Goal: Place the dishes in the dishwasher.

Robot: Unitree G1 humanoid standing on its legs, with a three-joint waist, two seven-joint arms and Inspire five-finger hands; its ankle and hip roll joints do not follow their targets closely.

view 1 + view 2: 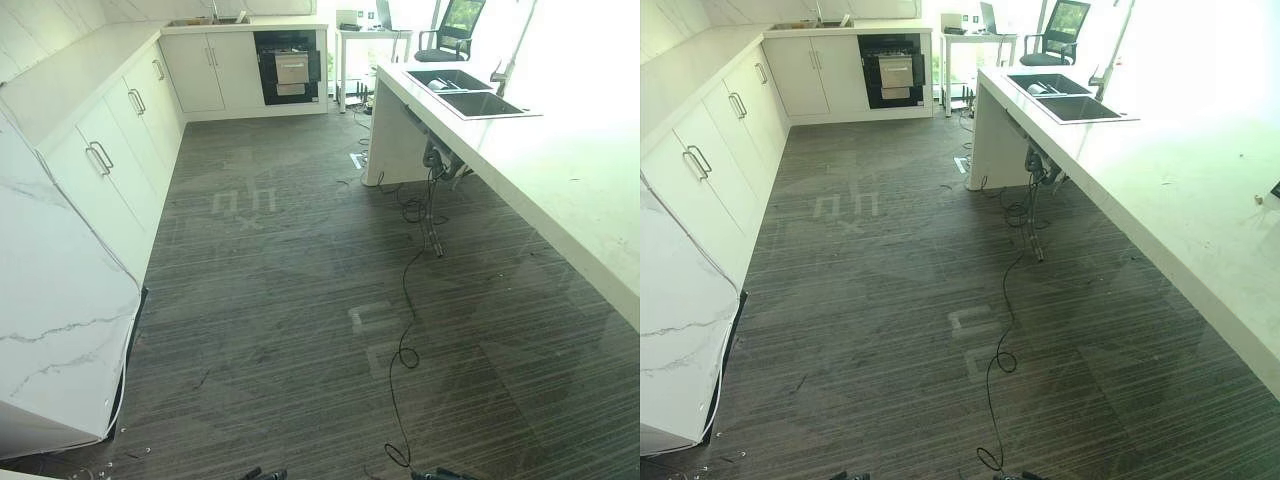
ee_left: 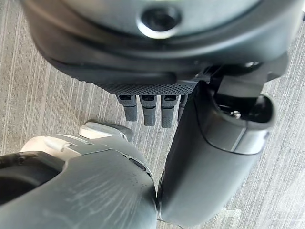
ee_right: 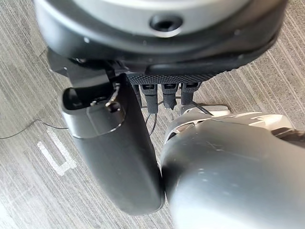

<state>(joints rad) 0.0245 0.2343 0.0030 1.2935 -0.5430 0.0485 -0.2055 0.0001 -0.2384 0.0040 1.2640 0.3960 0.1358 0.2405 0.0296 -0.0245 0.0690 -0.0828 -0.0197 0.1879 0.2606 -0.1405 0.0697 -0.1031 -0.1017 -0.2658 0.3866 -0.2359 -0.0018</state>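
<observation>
A black-fronted dishwasher (image 1: 288, 66) with a pale panel in its middle is set in the far cabinet row. On the island at the right, a double sink (image 1: 1072, 108) holds something pale (image 1: 1040, 88) in its far basin, too small to identify. My left hand (image 2: 145, 109) hangs over the striped floor, fingers straight and holding nothing. My right hand (image 3: 164, 93) hangs the same way, fingers straight and the thumb (image 3: 114, 152) beside them, also holding nothing.
White cabinets (image 1: 110, 160) run along the left wall under a pale counter. A marble-faced block (image 1: 50, 330) juts out at the near left. The long white island (image 1: 1180, 200) lines the right side. An office chair (image 1: 455, 25) and a small table (image 1: 365, 35) stand at the back.
</observation>
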